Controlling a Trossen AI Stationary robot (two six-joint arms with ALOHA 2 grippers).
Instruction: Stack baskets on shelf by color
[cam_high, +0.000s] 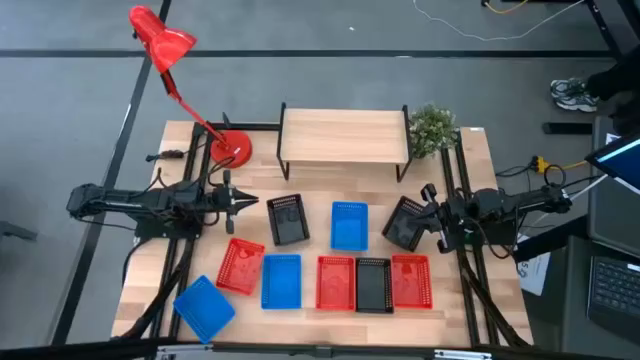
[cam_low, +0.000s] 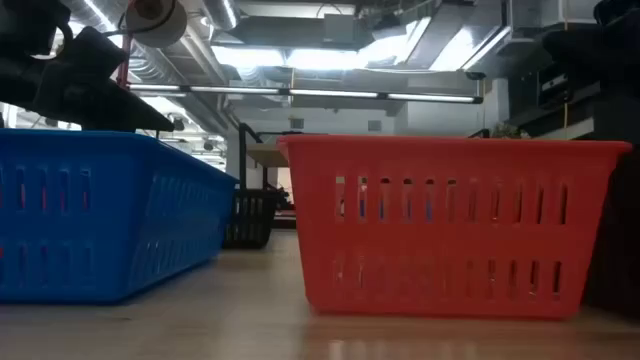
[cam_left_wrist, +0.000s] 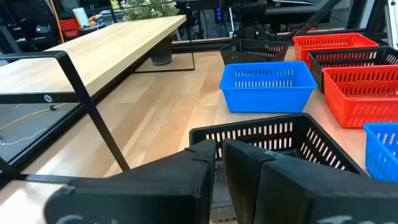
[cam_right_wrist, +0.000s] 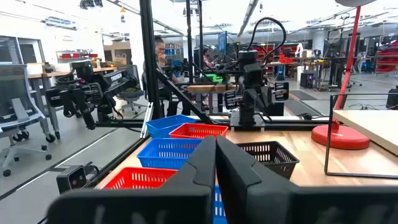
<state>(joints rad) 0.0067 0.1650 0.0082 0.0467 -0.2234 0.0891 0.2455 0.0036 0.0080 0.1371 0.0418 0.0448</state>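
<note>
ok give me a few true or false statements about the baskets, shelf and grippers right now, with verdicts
1. The shelf has baskets stacked on it. False: its wood top is bare.
2. A black basket sits between two red baskets in the front row. True.
3. The left gripper holds a blue basket. False: its fingers are shut on nothing, beside the black basket.
4. The red desk lamp stands on the left arm's side of the shelf. True.
5. The right gripper is open wide. False: it is shut, beside the tilted black basket.
</note>
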